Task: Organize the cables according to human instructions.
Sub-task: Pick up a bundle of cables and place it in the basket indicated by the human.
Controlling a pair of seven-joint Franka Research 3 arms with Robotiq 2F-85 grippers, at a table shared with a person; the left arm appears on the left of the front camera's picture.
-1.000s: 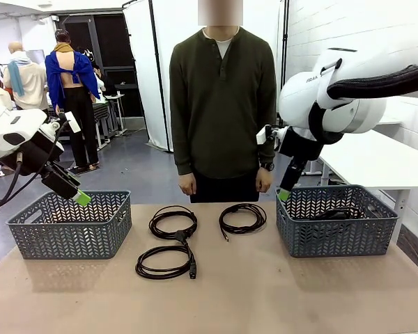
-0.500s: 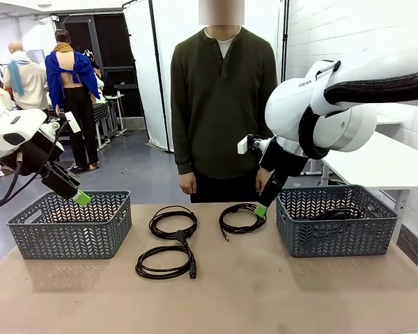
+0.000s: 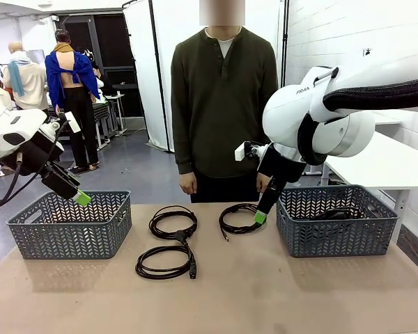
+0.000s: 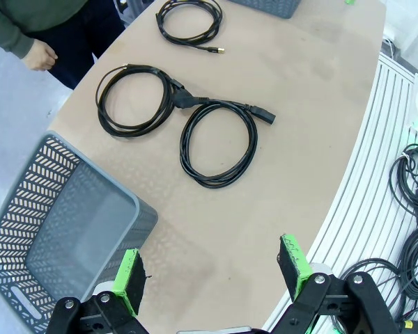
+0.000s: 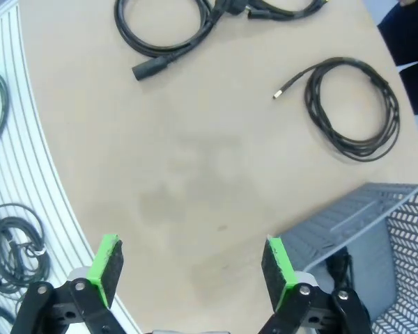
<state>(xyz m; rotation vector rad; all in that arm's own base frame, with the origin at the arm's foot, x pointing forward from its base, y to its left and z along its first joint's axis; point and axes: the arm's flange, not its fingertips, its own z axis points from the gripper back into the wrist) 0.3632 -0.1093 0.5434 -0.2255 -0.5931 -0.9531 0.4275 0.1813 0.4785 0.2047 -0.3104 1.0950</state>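
Holding my left gripper (image 4: 210,273) and right gripper (image 3: 260,217) spread, I see from the front a cable (image 3: 334,213) in the right basket (image 3: 334,240), another cable (image 3: 240,218) near my right fingertips.

cables (image 4: 191,102): black, smooth sheath, slight sheen
baskets (image 3: 70,235): grey moulded plastic, matt, openwork walls
table (image 3: 265,292): tan, matt, faintly mottled top
arm shell (image 3: 350,132): white glossy plastic
arm hose (image 3: 383,90): black, ribbed, matt
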